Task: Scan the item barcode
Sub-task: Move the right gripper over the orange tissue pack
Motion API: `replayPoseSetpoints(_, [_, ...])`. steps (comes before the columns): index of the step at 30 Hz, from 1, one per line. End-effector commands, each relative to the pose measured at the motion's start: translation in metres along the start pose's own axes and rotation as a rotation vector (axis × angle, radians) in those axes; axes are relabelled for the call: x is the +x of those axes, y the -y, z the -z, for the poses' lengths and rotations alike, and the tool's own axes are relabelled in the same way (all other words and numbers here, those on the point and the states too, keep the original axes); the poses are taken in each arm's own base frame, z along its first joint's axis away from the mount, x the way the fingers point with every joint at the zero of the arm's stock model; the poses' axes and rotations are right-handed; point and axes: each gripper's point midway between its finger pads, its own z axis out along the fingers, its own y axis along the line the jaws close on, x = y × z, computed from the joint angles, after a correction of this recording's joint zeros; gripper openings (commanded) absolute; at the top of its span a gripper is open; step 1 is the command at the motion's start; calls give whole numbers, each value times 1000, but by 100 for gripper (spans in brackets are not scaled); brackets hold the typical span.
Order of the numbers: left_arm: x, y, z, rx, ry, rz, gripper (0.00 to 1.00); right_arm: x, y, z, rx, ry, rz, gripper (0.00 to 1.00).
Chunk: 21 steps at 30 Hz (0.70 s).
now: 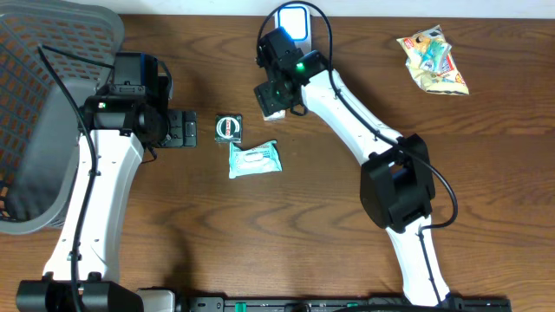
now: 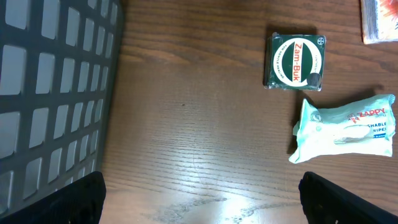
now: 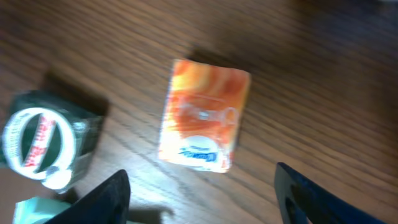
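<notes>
Orange packet (image 3: 204,116) sat flat on the desk (image 3: 311,74), right below your right fingers (image 3: 106,199), which were spread either side of it without touching. Your left fingers (image 2: 68,202) were wide open, holding nothing, by the basket (image 2: 56,81). Green tin (image 2: 296,61) and wipes (image 2: 345,127) lay just beside each other nearby.

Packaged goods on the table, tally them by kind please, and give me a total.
Green Zam-Buk box: 1
Wipes pack: 1
Orange packet: 1
Snack bag: 1
Total: 4
</notes>
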Motion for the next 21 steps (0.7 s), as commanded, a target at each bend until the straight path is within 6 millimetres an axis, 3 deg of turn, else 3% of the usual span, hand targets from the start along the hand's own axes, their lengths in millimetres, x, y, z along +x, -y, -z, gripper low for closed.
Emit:
replayPoseSetpoints(1, [3, -1, -3, -10, -13, -8, 98, 0, 11, 1, 25, 1, -40, 64])
replayPoseSetpoints(6, [3, -1, -3, -10, -13, -8, 98, -10, 18, 10, 35, 36, -49, 64])
replayPoseSetpoints(12, [3, -1, -3, -10, -13, -8, 98, -25, 49, 30, 89, 96, -93, 64])
replayPoseSetpoints(18, [3, -1, -3, -10, -13, -7, 98, -21, 55, 33, 63, 75, -112, 83])
replayPoseSetpoints(21, [3, -1, -3, -10, -13, -8, 98, -15, 55, 32, 66, 52, -112, 85])
